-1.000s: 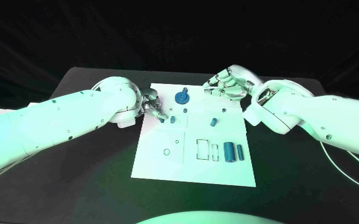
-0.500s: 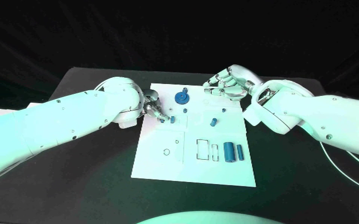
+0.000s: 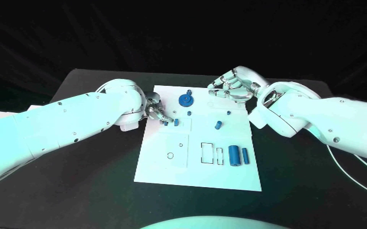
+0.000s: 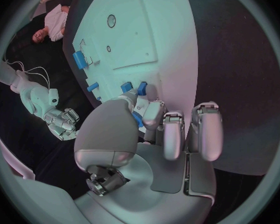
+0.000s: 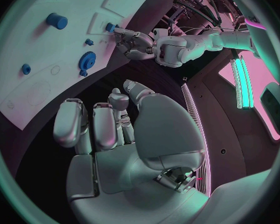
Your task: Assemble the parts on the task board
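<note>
- Looking down from the head view, the task board (image 3: 200,144) lies mid-worktop (image 3: 84,186). The left hand (image 3: 155,110) sits at the board's far left edge, fingertips down by two small blue parts (image 3: 171,122), probably to pick or seat one. The right hand (image 3: 232,88) hovers past the far right corner, fingers curled in on nothing, seemingly waiting. A blue gear (image 3: 186,100) stands far on the board; two blue blocks (image 3: 238,155) lie near right.
- From the left wrist view, the left hand (image 4: 154,134) reaches over the small parts (image 4: 134,88); whether it grips one, I cannot tell.
- From the right wrist view, the right hand (image 5: 109,129) holds nothing, fingers bent inward, clear of the gear (image 5: 87,59).
</note>
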Controlling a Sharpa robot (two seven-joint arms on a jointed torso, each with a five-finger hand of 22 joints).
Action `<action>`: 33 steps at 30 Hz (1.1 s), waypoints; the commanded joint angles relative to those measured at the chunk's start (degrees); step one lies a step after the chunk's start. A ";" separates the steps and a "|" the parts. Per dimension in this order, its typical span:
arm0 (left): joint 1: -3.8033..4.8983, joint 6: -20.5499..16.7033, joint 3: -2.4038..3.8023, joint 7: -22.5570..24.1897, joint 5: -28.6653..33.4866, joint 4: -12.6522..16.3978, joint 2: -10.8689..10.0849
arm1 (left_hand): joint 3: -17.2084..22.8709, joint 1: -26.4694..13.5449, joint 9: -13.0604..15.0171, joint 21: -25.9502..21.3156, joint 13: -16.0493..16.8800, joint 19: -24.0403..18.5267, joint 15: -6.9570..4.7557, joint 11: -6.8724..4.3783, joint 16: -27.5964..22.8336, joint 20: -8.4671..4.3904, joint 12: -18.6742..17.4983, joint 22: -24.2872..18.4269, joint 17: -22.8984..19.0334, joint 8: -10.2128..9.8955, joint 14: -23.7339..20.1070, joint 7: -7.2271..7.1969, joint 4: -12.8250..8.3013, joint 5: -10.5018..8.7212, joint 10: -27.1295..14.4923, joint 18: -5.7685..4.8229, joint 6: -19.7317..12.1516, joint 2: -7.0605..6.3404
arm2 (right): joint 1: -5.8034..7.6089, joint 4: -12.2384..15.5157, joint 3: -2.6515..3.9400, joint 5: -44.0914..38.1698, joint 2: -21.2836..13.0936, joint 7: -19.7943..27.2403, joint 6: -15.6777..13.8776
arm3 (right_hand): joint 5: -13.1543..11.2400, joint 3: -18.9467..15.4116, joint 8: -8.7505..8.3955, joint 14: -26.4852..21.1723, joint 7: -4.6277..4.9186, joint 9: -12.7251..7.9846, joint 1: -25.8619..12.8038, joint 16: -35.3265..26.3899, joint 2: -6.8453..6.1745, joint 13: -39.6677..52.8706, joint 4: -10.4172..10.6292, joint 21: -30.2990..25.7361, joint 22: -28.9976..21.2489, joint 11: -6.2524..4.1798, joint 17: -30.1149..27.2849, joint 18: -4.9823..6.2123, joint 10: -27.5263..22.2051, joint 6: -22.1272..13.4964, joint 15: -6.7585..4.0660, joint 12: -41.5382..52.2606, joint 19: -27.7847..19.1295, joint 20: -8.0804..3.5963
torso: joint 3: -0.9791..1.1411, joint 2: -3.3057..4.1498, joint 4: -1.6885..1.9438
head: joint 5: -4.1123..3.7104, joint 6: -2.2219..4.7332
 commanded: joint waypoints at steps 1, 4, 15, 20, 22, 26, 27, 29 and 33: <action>-0.05 -0.19 0.02 -0.08 0.12 0.03 -0.16 | -1.50 -1.47 0.17 -0.13 -0.29 3.32 -0.33 0.27 0.14 -0.20 -0.51 11.10 15.09 -0.45 6.12 0.32 0.10 -0.17 0.03 -0.29 0.15 -0.16 | -0.04 0.00 -0.01 0.14 0.03 0.72 0.18 | -0.04 0.11 -0.35 1.63 0.10 0.08 -0.70 -0.28 -0.04 -0.14 0.37 -0.26 -0.16 -0.01 -0.18 1.17 -0.46 -0.49 0.57 -0.30 -0.44 -0.03 | -0.06 0.02 -0.01 | 0.00 0.08; -0.05 -1.83 0.09 0.21 0.38 0.24 -0.60 | -4.43 -3.57 0.54 -0.42 -0.70 3.21 -0.39 0.26 0.14 -0.23 -0.89 10.96 15.09 -0.82 6.12 0.32 0.15 -0.19 -0.25 -0.22 -0.14 0.11 | -0.04 -0.03 -0.01 0.19 0.04 0.76 0.24 | -0.04 0.09 -0.36 1.57 0.10 0.08 -0.72 -0.51 -0.03 -0.32 0.40 -0.39 -0.45 0.00 -0.46 1.23 -0.60 -0.52 0.58 -0.54 -0.60 -0.02 | -0.03 0.00 -0.04 | -0.07 0.10; 0.10 -9.75 0.64 4.69 6.32 1.48 -2.51 | -10.51 -5.55 0.62 -2.95 -10.35 2.14 0.59 1.73 0.14 0.44 -8.95 9.46 15.09 -3.98 6.12 2.16 0.19 -0.26 -6.74 0.34 -5.16 2.56 | -0.04 -0.06 -0.03 0.23 -0.04 1.01 -0.18 | 0.19 0.06 -0.40 1.25 0.14 0.07 -0.54 -1.53 0.00 -1.26 0.42 -1.16 -1.87 0.02 -1.57 1.50 -1.44 -0.80 0.61 -1.77 -1.38 0.02 | 0.02 -0.02 0.07 | -0.30 0.42; 0.20 -14.01 0.81 8.72 10.14 1.69 -3.12 | -12.97 -5.15 -1.76 -6.10 -14.36 0.80 2.02 3.37 0.14 1.67 -12.17 7.54 15.09 -7.39 6.12 3.90 0.17 -0.10 -9.49 1.07 -7.83 3.98 | -0.04 -0.04 -0.04 0.27 -0.09 1.00 -0.15 | 0.21 0.06 -0.40 1.23 0.14 0.07 -0.54 -1.61 0.00 -1.38 0.42 -1.24 -2.00 0.03 -1.66 1.52 -1.54 -0.81 0.61 -1.93 -1.45 0.02 | 0.04 -0.02 0.03 | -0.33 0.50; 0.22 -14.77 0.83 10.73 11.36 1.70 -3.24 | -13.39 -3.85 -2.35 -9.66 -16.59 -0.81 2.21 3.60 -0.03 1.99 -14.01 5.31 14.88 -7.86 6.03 4.17 0.08 -0.02 -11.15 1.89 -7.79 4.28 | -0.04 -0.03 -0.04 0.28 -0.12 0.98 -0.14 | 0.21 0.06 -0.40 1.23 0.14 0.07 -0.54 -1.61 0.00 -1.38 0.42 -1.24 -2.00 0.03 -1.66 1.52 -1.54 -0.81 0.61 -1.93 -1.45 0.02 | 0.01 -0.01 0.02 | -0.37 0.56; 0.23 -15.40 0.80 15.78 12.68 1.60 -3.07 | -13.37 4.64 -4.56 -34.69 -24.78 -13.09 3.63 5.39 -14.21 3.49 -22.73 -10.21 -0.80 -9.80 -1.88 5.98 -1.44 0.07 -20.51 6.55 -9.92 4.45 | -0.04 0.01 -0.04 0.28 -0.18 0.95 -0.18 | 0.21 0.06 -0.40 1.23 0.14 0.07 -0.54 -1.61 0.00 -1.38 0.42 -1.24 -2.00 0.03 -1.66 1.52 -1.54 -0.81 0.61 -1.93 -1.45 0.02 | 0.03 -0.02 0.04 | -0.45 0.64; 0.23 -15.22 0.72 17.72 12.45 1.54 -2.91 | -12.40 8.31 -5.33 -43.83 -26.02 -17.89 4.22 6.06 -20.44 3.90 -24.66 -15.87 -6.87 -10.53 -5.81 6.51 -2.73 0.21 -22.88 7.98 -10.73 4.79 | -0.04 0.00 -0.04 0.27 -0.19 0.95 -0.20 | 0.23 0.06 -0.40 1.20 0.15 0.07 -0.52 -1.70 0.02 -1.43 0.43 -1.28 -2.05 0.04 -1.75 1.53 -1.59 -0.84 0.61 -1.99 -1.47 0.02 | 0.01 -0.02 0.05 | -0.46 0.69; 0.20 -15.44 0.52 21.35 9.52 1.55 -2.44 | -8.27 17.64 -7.78 -50.76 -30.31 -22.82 5.76 7.68 -35.63 5.07 -30.55 -20.00 -20.79 -12.63 -16.98 8.28 -6.10 0.28 -28.03 8.24 -11.99 5.92 | -0.04 -0.02 -0.04 0.27 -0.18 0.95 -0.25 | 0.26 0.06 -0.39 1.17 0.16 0.07 -0.48 -1.78 0.03 -1.49 0.43 -1.33 -2.10 0.04 -1.81 1.54 -1.65 -0.86 0.62 -2.07 -1.50 0.03 | -0.04 -0.02 0.05 | -0.53 0.81; 0.05 -17.35 0.11 26.15 3.27 1.64 -1.45 | -2.06 26.07 -13.13 -55.60 -38.02 -26.35 6.85 8.95 -43.91 6.35 -37.96 -22.91 -28.20 -16.76 -24.29 9.01 -8.99 0.20 -29.05 8.37 -11.50 3.26 | -0.04 -0.07 -0.04 0.26 -0.14 0.99 -0.37 | 0.30 0.08 -0.38 1.16 0.16 0.08 -0.41 -1.84 0.06 -1.57 0.41 -1.39 -2.18 0.03 -1.85 1.55 -1.72 -0.88 0.62 -2.17 -1.54 0.03 | -0.11 0.02 0.04 | -0.72 1.07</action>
